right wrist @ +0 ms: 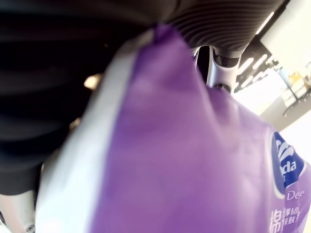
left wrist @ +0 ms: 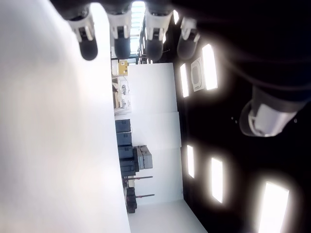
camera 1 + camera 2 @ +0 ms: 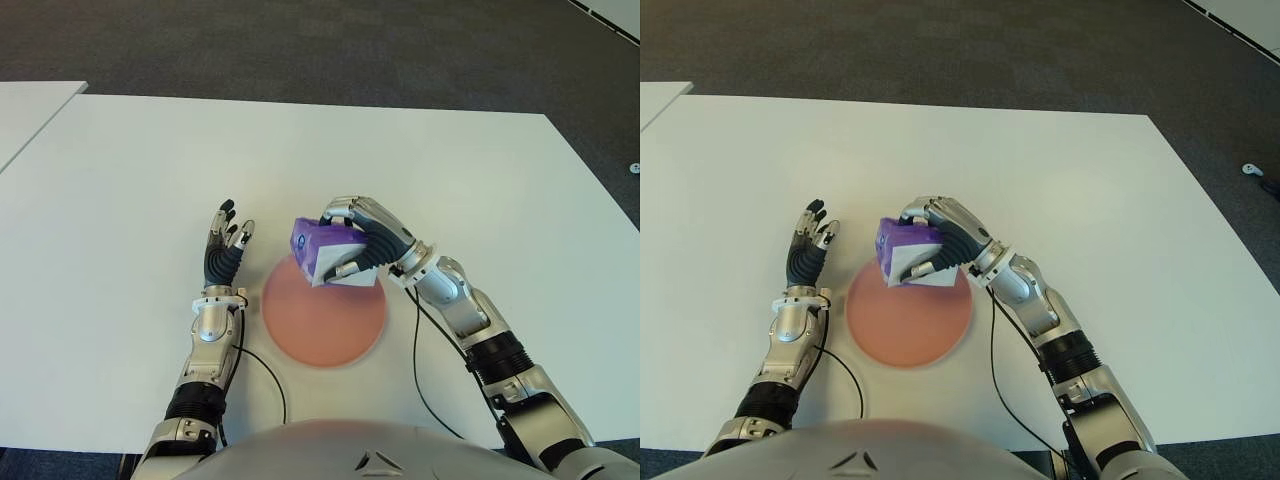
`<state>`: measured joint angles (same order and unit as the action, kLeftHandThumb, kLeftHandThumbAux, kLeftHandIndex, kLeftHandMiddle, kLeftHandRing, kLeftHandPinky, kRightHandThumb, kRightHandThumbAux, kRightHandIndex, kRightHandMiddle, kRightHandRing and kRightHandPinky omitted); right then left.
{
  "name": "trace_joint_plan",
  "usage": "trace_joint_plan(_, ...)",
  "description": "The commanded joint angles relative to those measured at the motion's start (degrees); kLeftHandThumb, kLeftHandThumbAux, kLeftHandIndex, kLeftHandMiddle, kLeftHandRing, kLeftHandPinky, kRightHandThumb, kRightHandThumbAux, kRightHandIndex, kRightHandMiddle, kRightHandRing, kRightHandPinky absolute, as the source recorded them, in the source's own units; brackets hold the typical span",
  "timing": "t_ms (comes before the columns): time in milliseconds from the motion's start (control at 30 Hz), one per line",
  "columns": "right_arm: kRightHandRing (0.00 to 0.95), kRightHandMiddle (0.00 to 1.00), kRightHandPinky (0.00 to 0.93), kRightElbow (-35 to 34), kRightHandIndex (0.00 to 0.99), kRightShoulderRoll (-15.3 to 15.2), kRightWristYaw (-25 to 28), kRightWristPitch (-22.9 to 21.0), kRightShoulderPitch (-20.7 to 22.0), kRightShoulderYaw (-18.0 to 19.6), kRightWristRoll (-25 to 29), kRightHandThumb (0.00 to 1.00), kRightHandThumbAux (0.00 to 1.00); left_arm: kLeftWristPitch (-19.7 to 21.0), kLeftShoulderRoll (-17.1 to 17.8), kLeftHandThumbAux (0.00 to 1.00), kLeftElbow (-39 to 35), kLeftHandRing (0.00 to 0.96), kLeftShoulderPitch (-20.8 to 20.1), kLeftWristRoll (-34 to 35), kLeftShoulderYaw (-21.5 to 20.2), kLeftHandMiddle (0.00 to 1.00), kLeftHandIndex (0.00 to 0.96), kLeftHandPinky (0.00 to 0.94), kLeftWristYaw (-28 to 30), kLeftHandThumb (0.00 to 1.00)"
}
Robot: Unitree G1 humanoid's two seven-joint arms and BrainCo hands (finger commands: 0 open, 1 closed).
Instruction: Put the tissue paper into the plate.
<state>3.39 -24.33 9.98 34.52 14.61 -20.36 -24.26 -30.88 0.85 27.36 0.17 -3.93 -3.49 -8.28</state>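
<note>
Plate (image 3: 325, 320) sits near the worktop's (image 3: 120, 200) front edge; tissue pack (image 3: 318, 245) over its far rim, left hand (image 3: 225, 250) just left.

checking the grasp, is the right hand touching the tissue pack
Touching. The right wrist view shows the right hand pressed against the tissue pack.

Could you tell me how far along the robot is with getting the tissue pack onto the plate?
Done: the right hand has grasped the purple tissue pack. In hand: it holds the pack over the far edge of the pink plate. Left: lowering and releasing it. The left hand shows open beside the plate's left.
</note>
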Motion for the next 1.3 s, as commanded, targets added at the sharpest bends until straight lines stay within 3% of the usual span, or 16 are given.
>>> trace_joint_plan(33,0.801,0.53,0.768,-1.9,0.4,-1.2,3.1,0.5,-1.4,-0.6,0.4,0.855,0.677,2.0,0.1,0.436,2.8,0.0,2.1,-0.3,0.1,0.0,0.0,0.0,0.2,0.0)
trace_joint_plan(633,0.797,0.533,0.785,-2.6,0.399,-4.7,6.8,8.3,-4.7,-0.7,0.4,0.855,0.678,0.0,0.8,0.438,4.9,0.0,1.1,0.9,-0.3,0.0,0.0,0.0,1.5,0.0)
trace_joint_plan(1300,0.813,0.535,0.787,-1.6,0.399,-4.6,7.4,7.9,-4.6,-0.2,-0.9,0.855,0.678,1.2,1.0,0.439,4.5,0.0,1.0,0.9,-0.3,0.0,0.0,0.0,1.4,0.0)
